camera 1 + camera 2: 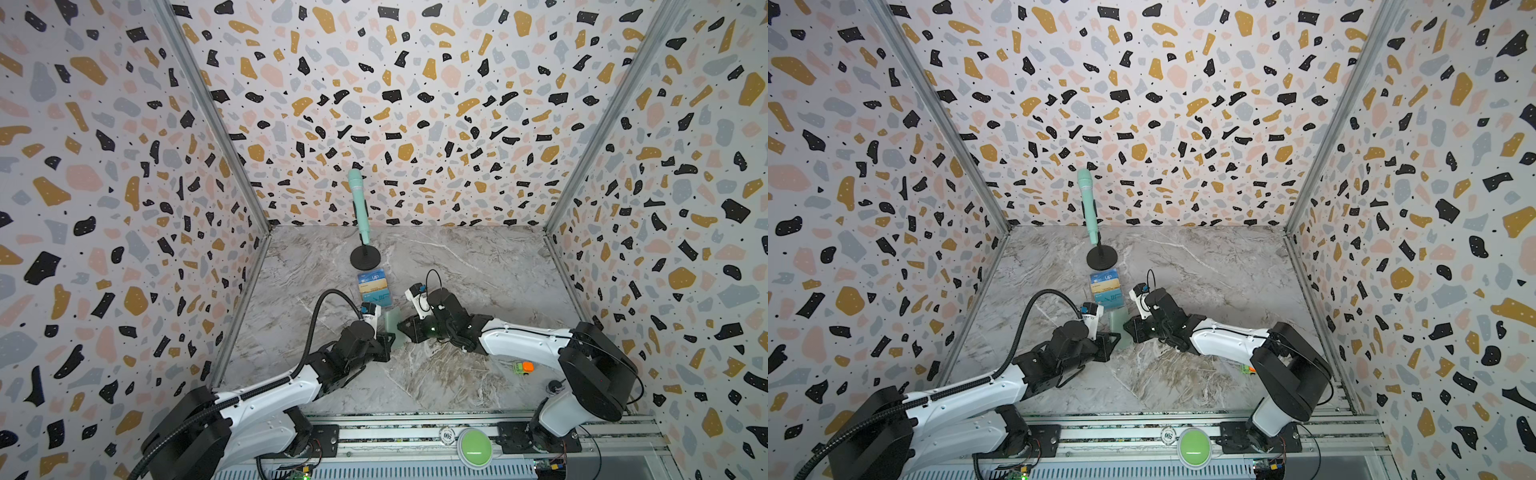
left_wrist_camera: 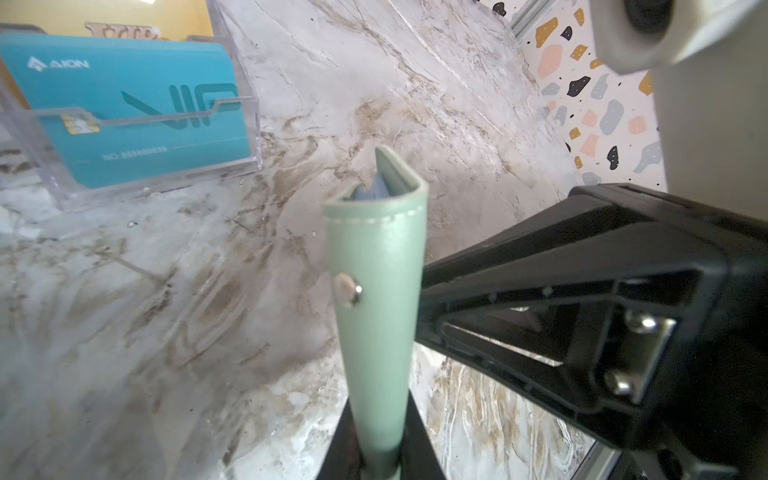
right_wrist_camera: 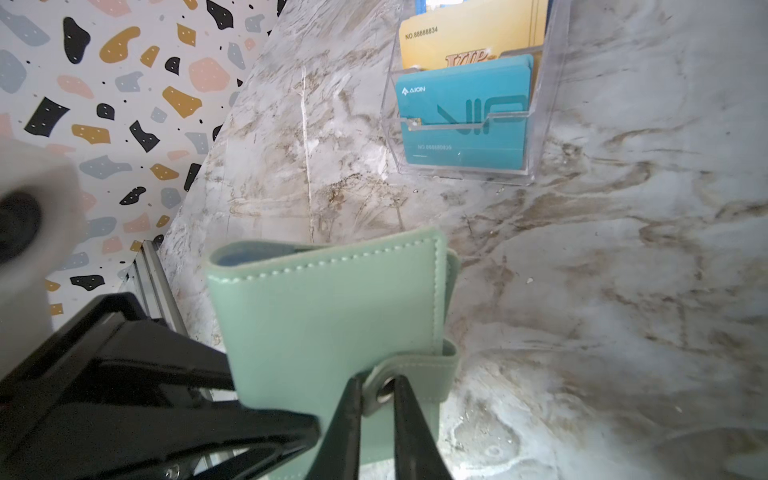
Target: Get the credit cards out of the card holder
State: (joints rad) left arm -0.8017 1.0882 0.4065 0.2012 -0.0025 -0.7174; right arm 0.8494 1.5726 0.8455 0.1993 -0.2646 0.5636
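marble worktop (image 1: pixel 478 270) inside terrazzo walls (image 1: pixel 124 166); about its middle the holder (image 1: pixel 392 327) is held upright in the air, closed, gripped from both sides. pale blue sleeves (image 2: pixel 371 192) peep from its top, but no cards show, so i judge them all inside. the left fingers (image 2: pixel 420 451), reaching in from 7 o'clock, are clamped on the holder's edge opposite the tab. the right fingers (image 3: pixel 348 428), coming from 3 o'clock, are pinched together on the snap tab (image 3: pixel 419 370), its metal ring showing between them. whether the snap is mated or already popped i cannot tell.

step in hand, as i read it: free the tab and swing the cover open. to do it well, the right fingers should peel the tab square off the cover rather than drag along it, which would only twist the soft holder. the left grip must be the anchor, firm, leaving the covers room to part. a slipping tab is the likely fault, so pull slowly. the clear stand (image 1: pixel 375 291), with a teal and a gold card in it, sits just at 11 o'clock from the holder, the mic stand (image 1: pixel 365 257) beyond it. open toward 3 o'clock, away from both.
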